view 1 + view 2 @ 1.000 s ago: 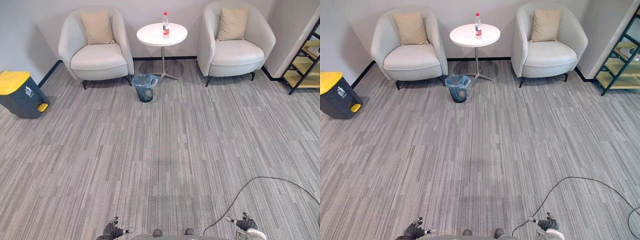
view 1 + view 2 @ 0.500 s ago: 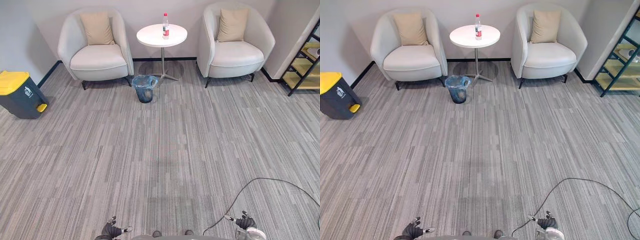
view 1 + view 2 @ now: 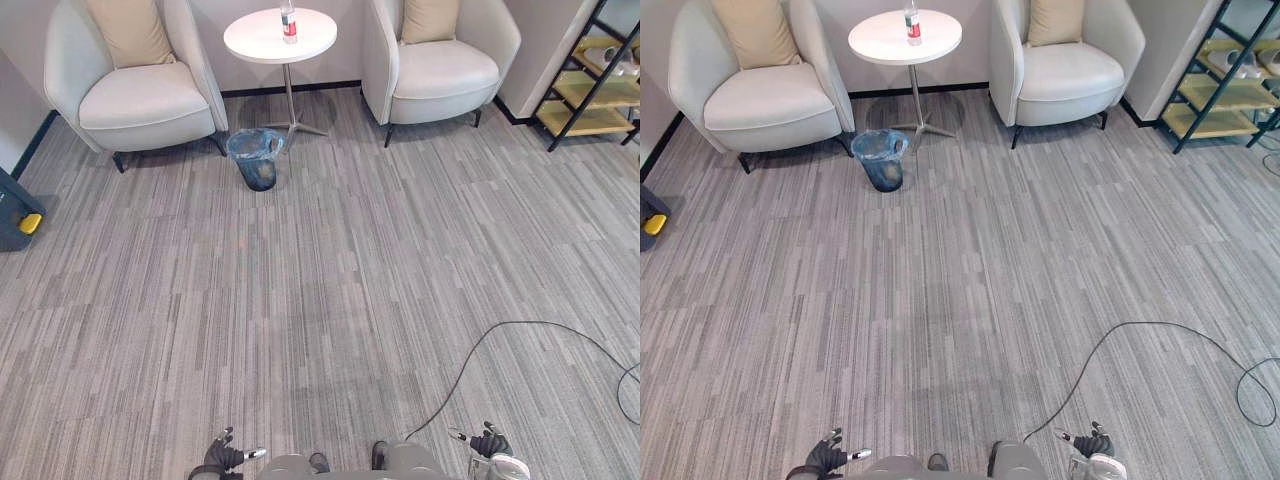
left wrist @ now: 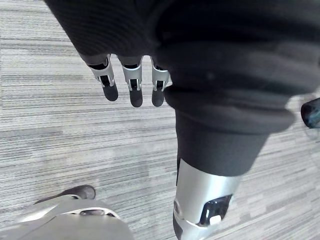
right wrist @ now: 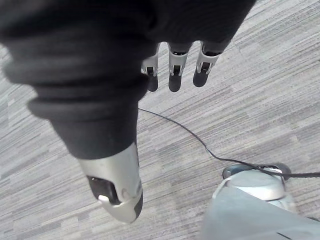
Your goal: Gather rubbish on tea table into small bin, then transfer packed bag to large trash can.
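A clear bottle with a red label (image 3: pixel 288 24) stands upright on the round white tea table (image 3: pixel 265 42) at the far wall. On the carpet just in front of the table's leg sits the small bin (image 3: pixel 254 158), lined with a blue bag. The dark large trash can (image 3: pixel 14 212) with a yellow pedal peeks in at the far left edge. My left hand (image 3: pixel 226 456) hangs low by my side, fingers relaxed and holding nothing. My right hand (image 3: pixel 487 445) hangs the same way on the other side, open and empty.
Two cream armchairs (image 3: pixel 135 85) (image 3: pixel 438 60) with tan cushions flank the table. A black-framed wooden shelf (image 3: pixel 598 82) stands at the far right. A wide stretch of grey striped carpet (image 3: pixel 330 290) lies between me and the table.
The whole picture has shifted up and to the left, so the chairs, table and bin sit closer to the top and the large can slid to the edge. Both hands hang as before.
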### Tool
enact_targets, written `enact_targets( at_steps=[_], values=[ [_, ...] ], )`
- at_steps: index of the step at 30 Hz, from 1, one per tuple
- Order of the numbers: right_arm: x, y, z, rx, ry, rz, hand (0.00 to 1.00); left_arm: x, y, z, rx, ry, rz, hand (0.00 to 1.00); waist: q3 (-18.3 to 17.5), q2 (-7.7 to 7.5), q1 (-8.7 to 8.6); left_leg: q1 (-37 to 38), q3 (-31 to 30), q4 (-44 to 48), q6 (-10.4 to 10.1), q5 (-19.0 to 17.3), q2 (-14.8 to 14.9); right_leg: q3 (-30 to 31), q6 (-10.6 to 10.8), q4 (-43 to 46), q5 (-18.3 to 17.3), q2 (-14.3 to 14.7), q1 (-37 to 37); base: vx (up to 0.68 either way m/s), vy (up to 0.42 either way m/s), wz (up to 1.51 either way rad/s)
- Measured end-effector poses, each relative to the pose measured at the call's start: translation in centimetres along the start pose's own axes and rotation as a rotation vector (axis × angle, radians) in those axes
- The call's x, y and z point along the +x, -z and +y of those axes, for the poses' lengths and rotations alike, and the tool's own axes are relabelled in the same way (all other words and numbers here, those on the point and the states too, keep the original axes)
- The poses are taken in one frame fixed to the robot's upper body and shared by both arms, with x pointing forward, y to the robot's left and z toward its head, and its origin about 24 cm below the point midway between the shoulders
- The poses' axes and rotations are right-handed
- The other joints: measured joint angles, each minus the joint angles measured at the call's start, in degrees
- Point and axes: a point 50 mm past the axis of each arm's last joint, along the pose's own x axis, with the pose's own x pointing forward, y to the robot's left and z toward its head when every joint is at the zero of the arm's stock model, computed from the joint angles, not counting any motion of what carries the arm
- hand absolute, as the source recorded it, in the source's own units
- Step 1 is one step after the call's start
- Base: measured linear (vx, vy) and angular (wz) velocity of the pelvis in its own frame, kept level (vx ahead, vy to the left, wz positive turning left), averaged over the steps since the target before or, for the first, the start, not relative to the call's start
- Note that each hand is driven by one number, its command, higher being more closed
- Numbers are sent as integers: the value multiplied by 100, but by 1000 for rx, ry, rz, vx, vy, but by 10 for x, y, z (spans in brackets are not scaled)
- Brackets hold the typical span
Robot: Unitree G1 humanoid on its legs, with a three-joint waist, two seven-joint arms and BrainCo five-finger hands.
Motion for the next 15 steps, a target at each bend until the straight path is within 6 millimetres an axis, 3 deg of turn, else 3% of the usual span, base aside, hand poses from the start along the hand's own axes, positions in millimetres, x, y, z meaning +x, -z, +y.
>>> enact_targets(
  at_steps=[2, 6, 7, 8, 9, 10, 11, 13, 15],
  values=[
    [-2, 5, 9, 17, -21, 10, 0, 1, -4, 2, 0, -5, -11, 0, 83, 20, -7, 335, -98, -66, 134, -196, -17, -250, -14, 1001, -213, -202, -413, 286, 27, 19],
    [1, -11, 10, 11, -25, -33, 0, 4, -13, -1, -6, 1, -34, 0, 221, 68, -48, 741, -240, -430, 81, -235, 192, -781, -78, 559, -376, -249, -953, 307, -57, 20],
    [3, -18, 9, 8, -25, -52, 0, 4, -16, -1, -11, 1, -40, 0, 283, 172, -102, 834, -281, -488, -38, -240, 349, -926, -143, 34, -282, -121, -1125, 364, -119, 18],
    [3, -20, 9, 8, -24, -58, 0, 5, -16, -1, -10, 0, -41, 0, 284, 163, -141, 880, -319, -509, -142, -232, 398, -933, -199, -354, -102, -51, -1151, 532, -204, 45],
    [2, -17, 7, 6, -19, -52, 0, 5, -17, 5, -1, -12, -44, 0, 254, 15, -208, 988, -484, -515, -362, -258, 392, -877, -379, -1253, 647, -3, -1122, 490, -211, 54],
    [2, -13, 4, 5, -12, -43, 0, 5, -18, 7, 1, -15, -46, 0, 266, -23, -239, 1068, -574, -504, -477, -326, 406, -876, -684, -1236, 1113, -15, -1088, 599, -263, 49],
    [3, -14, -1, -1, -1, -43, 0, 6, -20, 2, -9, -7, -52, 0, 270, 143, -233, 1136, -617, -467, -575, -350, 603, -1002, -762, -971, 934, 56, -1098, 388, -201, 25],
    [3, -19, 1, 6, -5, -59, 0, 7, -27, -1, -25, -3, -69, 0, 248, 149, -259, 942, -685, 62, -1044, -11, 734, -1123, -905, -945, 573, 133, -952, 507, -272, 11],
    [3, -20, 2, 16, -6, -66, 0, 7, -28, -9, -59, 8, -73, 0, 248, 153, -227, 505, -742, 1235, -1154, 526, 852, -1144, -998, -1322, 505, 241, -483, 509, -261, 4]
  ],
)
